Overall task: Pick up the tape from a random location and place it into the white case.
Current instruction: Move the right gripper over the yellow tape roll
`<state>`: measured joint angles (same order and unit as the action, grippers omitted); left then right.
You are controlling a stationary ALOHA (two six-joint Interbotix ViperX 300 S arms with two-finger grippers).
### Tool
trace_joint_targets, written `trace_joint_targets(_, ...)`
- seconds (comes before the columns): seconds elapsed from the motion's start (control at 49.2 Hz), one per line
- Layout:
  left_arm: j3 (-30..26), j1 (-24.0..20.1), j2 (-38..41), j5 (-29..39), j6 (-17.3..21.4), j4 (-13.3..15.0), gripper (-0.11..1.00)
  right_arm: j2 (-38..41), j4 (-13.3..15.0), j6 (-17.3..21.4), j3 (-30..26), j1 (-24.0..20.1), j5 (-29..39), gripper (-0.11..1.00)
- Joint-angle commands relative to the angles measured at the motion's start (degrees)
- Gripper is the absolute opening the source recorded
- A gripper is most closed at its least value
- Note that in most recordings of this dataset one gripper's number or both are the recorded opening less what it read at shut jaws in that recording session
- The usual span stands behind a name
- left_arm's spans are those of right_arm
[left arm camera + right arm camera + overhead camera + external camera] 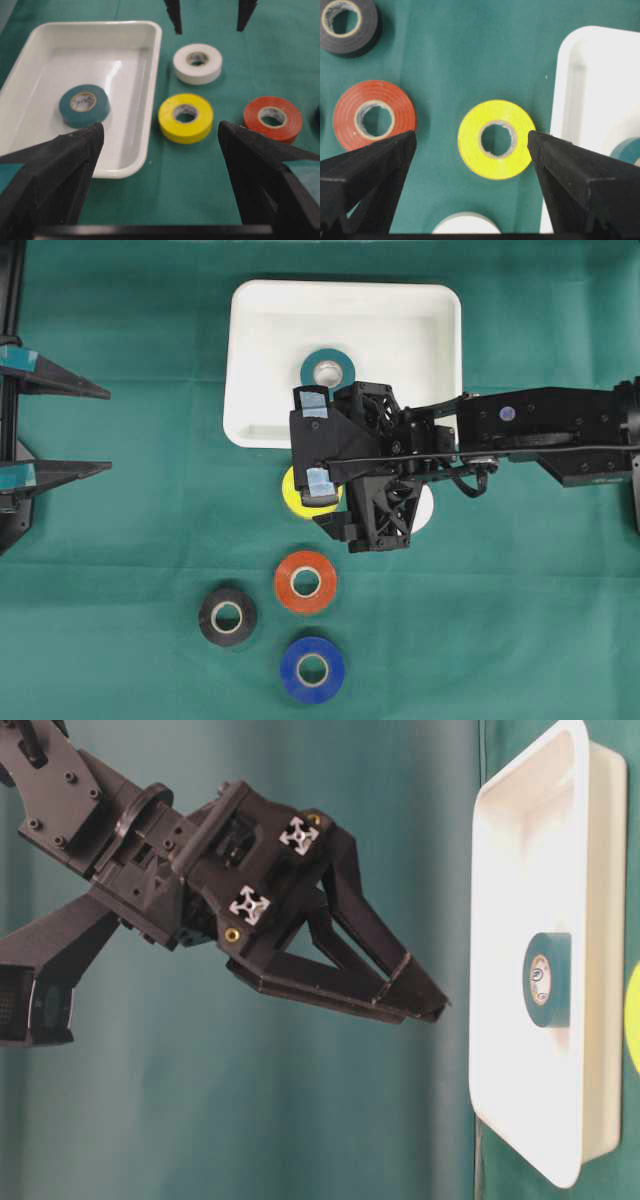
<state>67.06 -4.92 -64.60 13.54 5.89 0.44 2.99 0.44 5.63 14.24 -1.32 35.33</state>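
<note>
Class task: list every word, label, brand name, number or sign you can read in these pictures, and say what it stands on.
None can be read.
The inner core of the teal tape roll in the white case carries faint print, too blurred to read.
The other rolls' cores show no legible text.

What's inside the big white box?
Inside the white case lies one teal tape roll, flat on the floor. In the overhead view the right gripper covers the case's near corner, but the left wrist view shows nothing else in there.
</note>
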Motion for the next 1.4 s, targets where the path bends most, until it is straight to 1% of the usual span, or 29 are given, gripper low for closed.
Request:
trace_joint_targets(0.0, -0.5, -0.1, 0.7, -0.3, -0.1, 0.2, 0.91, -0.7, 0.1, 0.1, -1.4, -0.1, 0.0, 0.91)
trace_joint_targets(0.509, -0.5, -0.1, 0.7, -0.3, -0.1, 0.2, 0.91, -0.7, 0.1, 0.1, -1.4, -0.1, -0.1, 0.91)
trace_joint_targets(0.671, -0.4, -0.1, 0.7, -0.3, -0.1, 0.2, 0.91, -0.4, 0.1, 0.1, -1.1, -0.1, -1.4, 0.91)
trace_joint_targets(0.936, -0.4, -0.2, 0.7, -0.3, -0.1, 0.2, 0.91, 3.4, 0.2, 0.1, -1.0, -0.1, -1.8, 0.91)
trace_joint_targets(1.221, -0.4, -0.2, 0.7, -0.3, -0.1, 0.2, 0.91, 7.9, 0.2, 1.5, -0.6, -0.1, -2.9, 0.91)
trace_joint_targets(1.383, -0.4, -0.2, 0.7, -0.3, -0.1, 0.2, 0.91, 10.2, 0.1, 1.5, -0.4, -0.1, -4.4, 0.91)
